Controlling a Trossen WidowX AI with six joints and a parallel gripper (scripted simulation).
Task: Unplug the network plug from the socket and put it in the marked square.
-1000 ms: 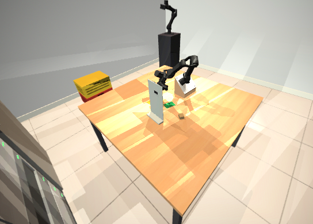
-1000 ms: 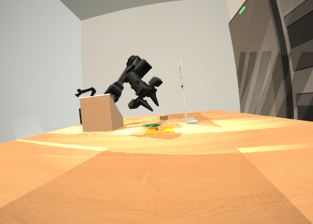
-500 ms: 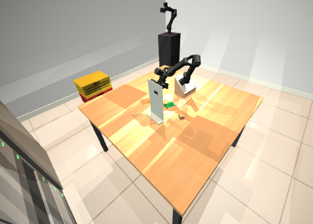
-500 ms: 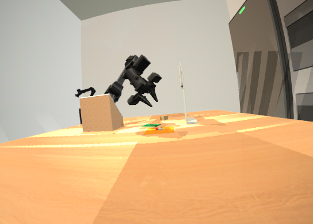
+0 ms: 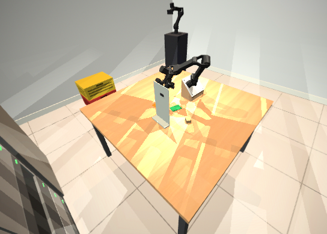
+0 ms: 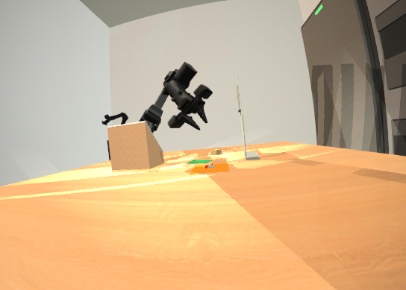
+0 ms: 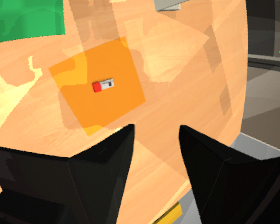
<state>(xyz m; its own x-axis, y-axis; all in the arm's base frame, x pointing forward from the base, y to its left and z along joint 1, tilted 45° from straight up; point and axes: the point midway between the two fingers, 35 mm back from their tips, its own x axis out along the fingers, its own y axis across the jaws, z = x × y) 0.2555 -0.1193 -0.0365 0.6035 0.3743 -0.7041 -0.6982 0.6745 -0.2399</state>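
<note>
- Gripper (image 6: pixel 192 121): raised in the air above the surface (image 6: pixel 231 224), between the tan block (image 6: pixel 132 146) and the upright panel (image 6: pixel 240 116). Its fingers stand partly apart with only air between them, so it holds nothing and touches nothing. The height suits a finish posture free of all contact.
- Plug (image 7: pixel 103 86): a small red-and-white piece lying flat inside the orange marked square (image 7: pixel 98 86), near the square's middle and well apart from the gripper. The wrist view looks down on it beyond the fingertips, up and to the left of the gap between the two dark fingers.
- Upright panel: stands on its own foot on the surface, seen edge-on in the exterior view. Whether the socket (image 5: pixel 161 94) is vacant cannot be told at this scale, though the plug on the square implies so.
- Green patch (image 7: pixel 27 10): a flat marker just beside the orange square; not part of the placement target.
- Judged stage: unlocking, extraction, placing and release appear done; what remains is for the arm (image 5: pixel 192 64) to rest clear of the panel and the surface.
</note>
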